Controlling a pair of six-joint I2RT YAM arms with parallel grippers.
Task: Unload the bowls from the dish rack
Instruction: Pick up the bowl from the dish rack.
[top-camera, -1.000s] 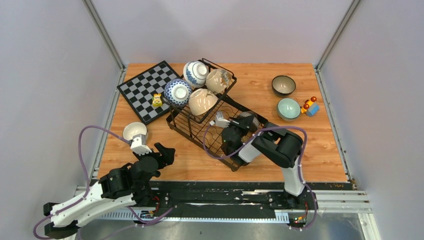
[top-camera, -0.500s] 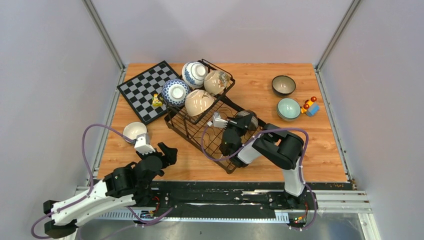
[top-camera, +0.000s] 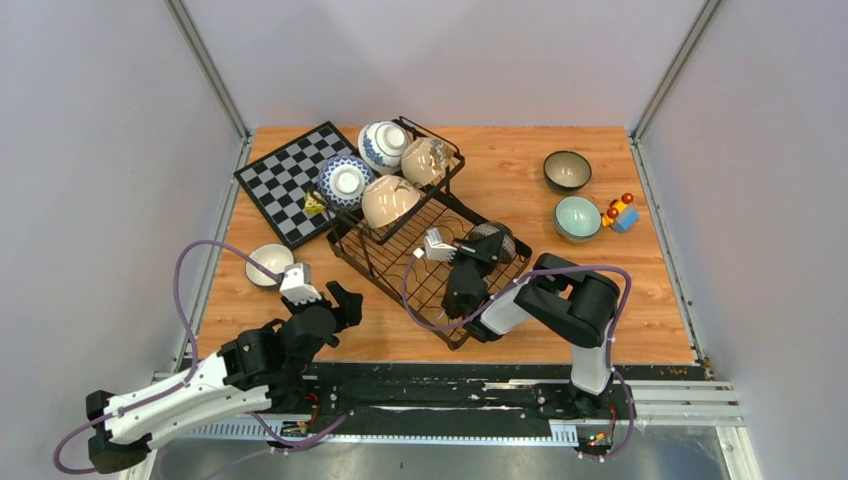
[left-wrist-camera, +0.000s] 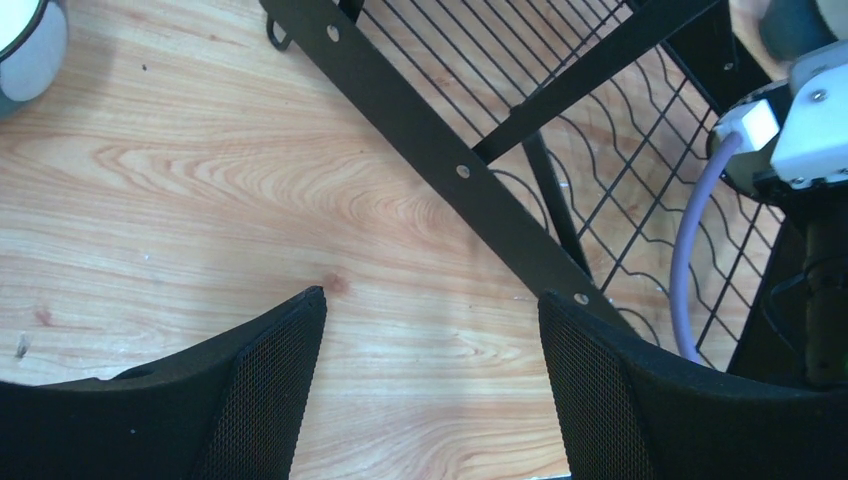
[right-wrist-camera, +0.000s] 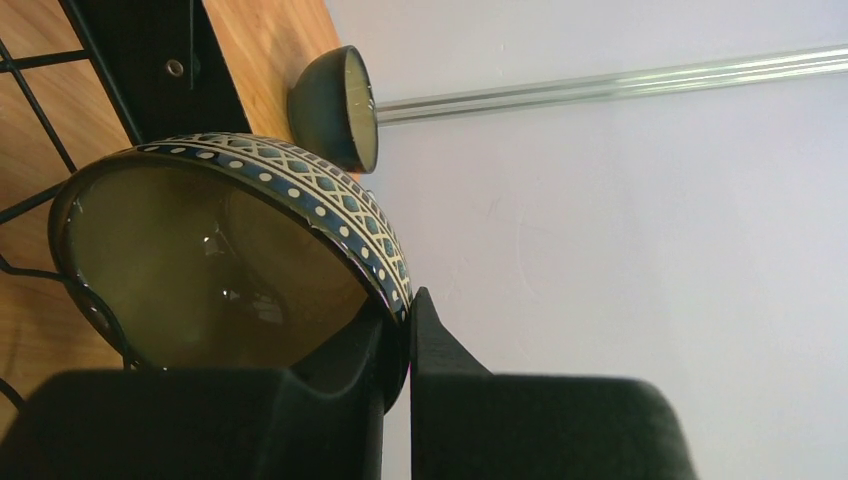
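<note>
The black wire dish rack stands skewed mid-table. Its upper basket holds two blue-and-white bowls and two beige bowls. My right gripper reaches into the lower tray. In the right wrist view it is shut on the rim of a dark bowl with a patterned band, tilted on edge. My left gripper is open and empty over bare wood beside the rack's near-left frame. A white bowl sits on the table to its left.
A dark bowl and a pale teal bowl sit on the table at the right, beside a small colourful toy. A checkerboard with a yellow toy lies at the back left, touching the rack.
The rack and its bowls have slid left and back a little while my right gripper stays on the dark bowl. My left gripper has moved right, closer to the rack.
</note>
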